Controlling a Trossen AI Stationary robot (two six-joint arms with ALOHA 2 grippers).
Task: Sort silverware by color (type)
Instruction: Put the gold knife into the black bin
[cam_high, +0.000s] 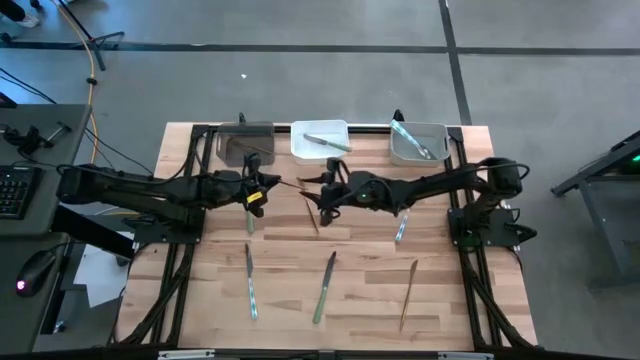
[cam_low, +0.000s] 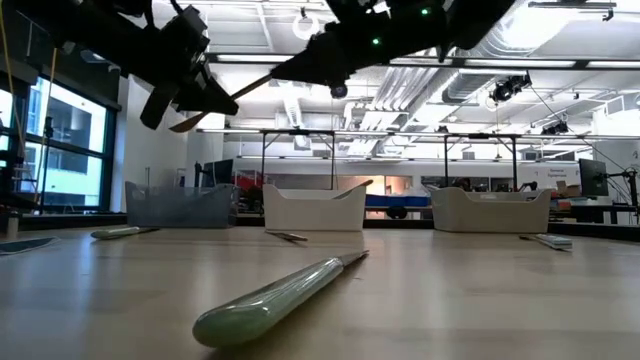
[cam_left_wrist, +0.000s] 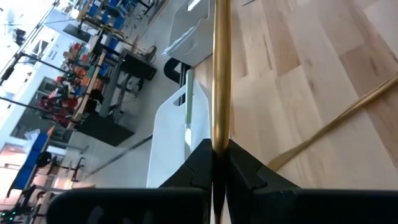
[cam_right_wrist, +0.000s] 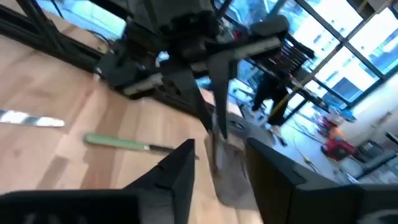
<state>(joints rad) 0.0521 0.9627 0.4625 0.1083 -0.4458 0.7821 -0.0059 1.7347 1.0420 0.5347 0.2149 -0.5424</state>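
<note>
The left gripper (cam_high: 258, 188) hangs above the table's back half, just in front of the dark rectangular bin (cam_high: 245, 143), its fingers pinched tight on a slim bronze-handled piece of silverware (cam_left_wrist: 221, 74) that sticks out toward the centre. In the low view that bronze piece (cam_low: 215, 104) is well off the wooden table (cam_high: 200, 300). Below the gripper lies a pale green-handled knife (cam_high: 249, 217); nearer the front edge, a light blue-handled knife (cam_high: 250, 281) rests with open board all around it.

Across the middle now: the white rectangular bin (cam_high: 320, 140) sits at the back edge with one utensil (cam_high: 327, 142) inside. A second bronze piece (cam_high: 311, 214) lies on the wood between the two grippers, close to both. Toward the front, a pale green-handled knife (cam_high: 324, 287) lies at a slant, clear on every side.

The right gripper (cam_high: 330, 192) is up at mid-table facing the left one, fingers (cam_right_wrist: 180, 171) partly open and holding nothing. Beneath its arm a light blue-handled piece (cam_high: 401, 228) lies partly hidden. The grey rectangular bin (cam_high: 418, 143) holds a pale utensil (cam_high: 410, 138) at the back right. Last, a bronze-handled fork (cam_high: 408, 291) lies near the front right, apart from the rest.
</note>
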